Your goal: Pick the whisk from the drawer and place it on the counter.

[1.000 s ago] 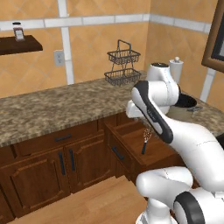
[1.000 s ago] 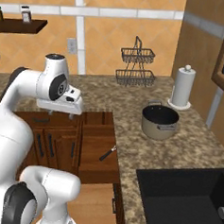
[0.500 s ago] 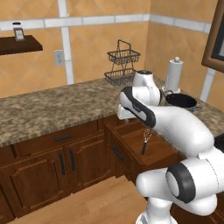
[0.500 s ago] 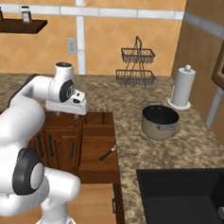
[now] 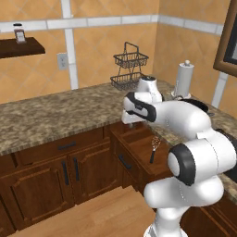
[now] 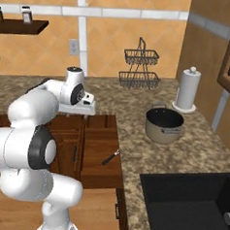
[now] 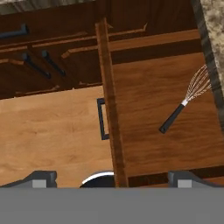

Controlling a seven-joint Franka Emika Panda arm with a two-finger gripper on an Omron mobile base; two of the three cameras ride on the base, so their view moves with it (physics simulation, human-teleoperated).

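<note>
We see the drawer [image 7: 148,131] pulled open, with the whisk [image 7: 186,98] lying flat on its wood bottom, wire head toward the counter [image 6: 148,153]. Our gripper [image 7: 111,179] hangs above the drawer's front edge, fingers spread wide, holding nothing.

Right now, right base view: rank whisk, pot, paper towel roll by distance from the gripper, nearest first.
1. whisk: in the open drawer, below the gripper.
2. pot: on the counter, to the gripper's right.
3. paper towel roll: far right, by the wall.
</note>
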